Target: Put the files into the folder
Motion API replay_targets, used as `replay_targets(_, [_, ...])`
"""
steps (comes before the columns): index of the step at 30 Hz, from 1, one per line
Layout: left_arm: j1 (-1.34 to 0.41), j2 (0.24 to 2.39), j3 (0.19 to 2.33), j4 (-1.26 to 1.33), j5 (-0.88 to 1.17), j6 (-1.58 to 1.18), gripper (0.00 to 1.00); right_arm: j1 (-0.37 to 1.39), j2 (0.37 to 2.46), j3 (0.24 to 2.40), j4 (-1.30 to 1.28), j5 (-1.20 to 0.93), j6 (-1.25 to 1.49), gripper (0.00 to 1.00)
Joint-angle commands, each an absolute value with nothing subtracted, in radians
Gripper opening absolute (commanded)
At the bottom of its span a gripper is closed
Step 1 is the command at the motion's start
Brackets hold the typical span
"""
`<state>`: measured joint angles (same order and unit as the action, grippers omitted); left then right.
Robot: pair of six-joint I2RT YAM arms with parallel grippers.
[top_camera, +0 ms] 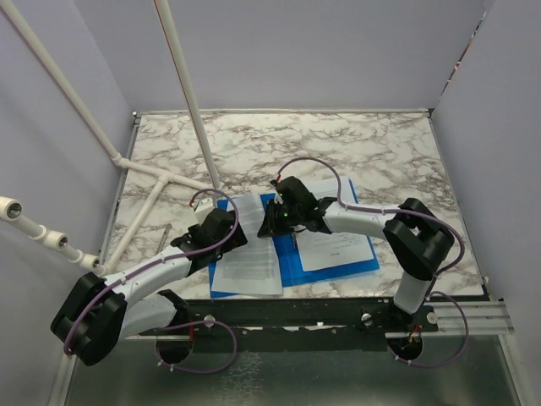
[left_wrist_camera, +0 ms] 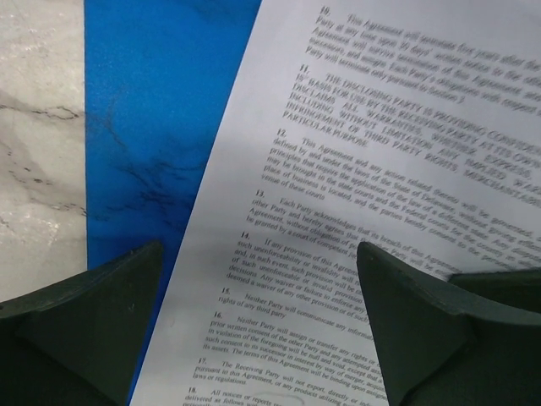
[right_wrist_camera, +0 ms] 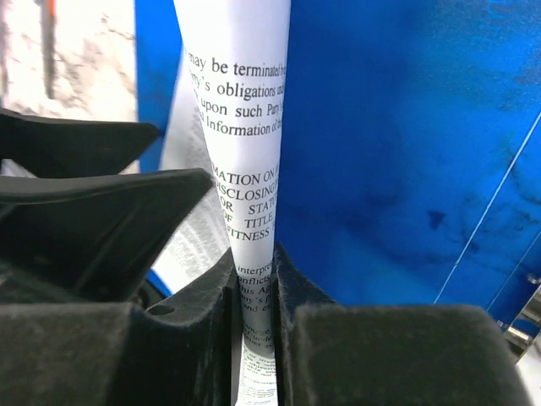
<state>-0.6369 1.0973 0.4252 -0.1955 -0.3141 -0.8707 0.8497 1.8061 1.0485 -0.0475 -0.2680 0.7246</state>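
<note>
right hand (right_wrist_camera: 254,283) clamped on the files (right_wrist_camera: 241,127) over the folder (right_wrist_camera: 380,169); left hand (left_wrist_camera: 258,254) apart.

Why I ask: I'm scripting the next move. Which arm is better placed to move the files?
Right. The right end effector is shut on one of the files above the folder; the left end effector hangs open, gripping nothing.

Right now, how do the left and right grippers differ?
The left gripper is wide open; the right gripper is shut. The left gripper holds nothing above a flat sheet; the right gripper pinches a curled sheet between its fingers. Both are over the blue folder.
</note>
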Motion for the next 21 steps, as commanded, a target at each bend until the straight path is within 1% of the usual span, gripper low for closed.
replay_targets(1, [-0.633, 1.069, 0.439, -0.308, -0.244, -0.862, 0.99, 0.856, 1.716, 1.045, -0.075, -0.259, 0.716, 0.17])
replay_targets(9, [-0.631, 0.969, 0.575, -0.417, -0.190, -0.801, 0.99, 0.856, 1.543, 1.005, -0.174, -0.215, 0.681, 0.17])
replay_targets(19, [-0.629, 0.840, 0.682, -0.433, 0.051, -0.711, 0.99, 0.856, 1.219, 0.897, -0.274, -0.192, 0.656, 0.17])
replay_targets(21, [-0.629, 0.817, 0.698, -0.444, 0.072, -0.701, 0.99, 0.856, 1.153, 0.881, -0.300, -0.187, 0.648, 0.17])
